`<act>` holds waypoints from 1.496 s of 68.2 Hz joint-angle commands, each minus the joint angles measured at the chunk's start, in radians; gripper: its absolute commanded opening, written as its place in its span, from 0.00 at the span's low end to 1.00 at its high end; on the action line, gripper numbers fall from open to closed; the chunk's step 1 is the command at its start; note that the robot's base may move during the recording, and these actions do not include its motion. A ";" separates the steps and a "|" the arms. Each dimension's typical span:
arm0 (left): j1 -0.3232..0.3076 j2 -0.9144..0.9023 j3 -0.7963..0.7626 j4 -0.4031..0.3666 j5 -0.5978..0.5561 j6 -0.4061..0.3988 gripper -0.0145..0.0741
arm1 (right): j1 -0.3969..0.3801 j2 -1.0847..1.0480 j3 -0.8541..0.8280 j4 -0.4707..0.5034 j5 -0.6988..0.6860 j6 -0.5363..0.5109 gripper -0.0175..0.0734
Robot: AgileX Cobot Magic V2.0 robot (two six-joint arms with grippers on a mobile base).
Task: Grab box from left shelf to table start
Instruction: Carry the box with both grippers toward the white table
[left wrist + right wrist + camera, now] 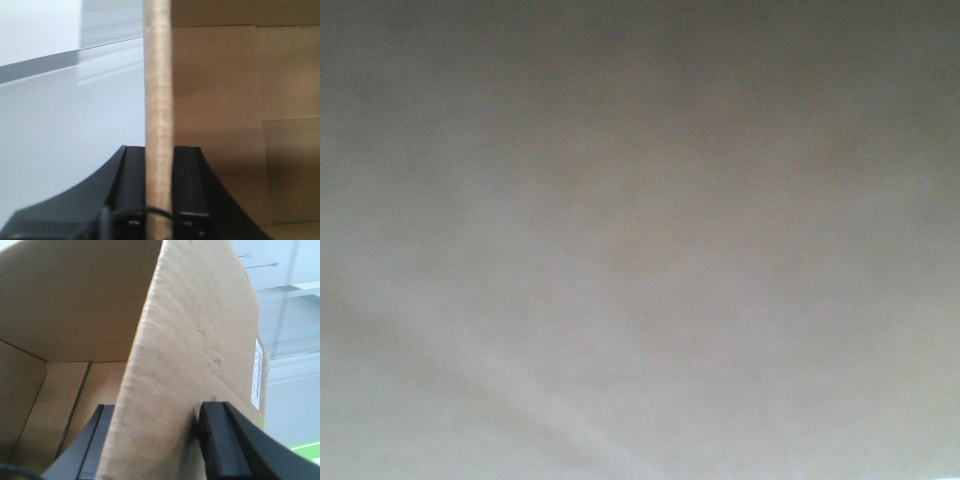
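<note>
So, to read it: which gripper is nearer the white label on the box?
Right. The right gripper clamps the box wall bearing the white label; the left gripper clamps a wall with no label in view.

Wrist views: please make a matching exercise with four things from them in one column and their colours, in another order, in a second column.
Things
1. box
2. left gripper, closed on the box wall
3. label on the outside of the box
4. patch in the lower right corner of the right wrist view

Colours
a. green
b. brown
c. white
d. black

Pairs: 1-b, 2-d, 3-c, 4-a.
</note>
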 commanded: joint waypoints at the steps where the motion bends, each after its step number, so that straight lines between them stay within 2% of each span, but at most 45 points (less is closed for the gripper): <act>1: -0.004 0.014 -0.007 0.051 -0.005 0.009 0.06 | -0.001 0.009 -0.029 0.041 -0.057 0.004 0.26; 102: -0.004 0.014 -0.007 0.051 -0.005 0.009 0.06 | -0.001 0.009 -0.029 0.041 -0.057 0.004 0.26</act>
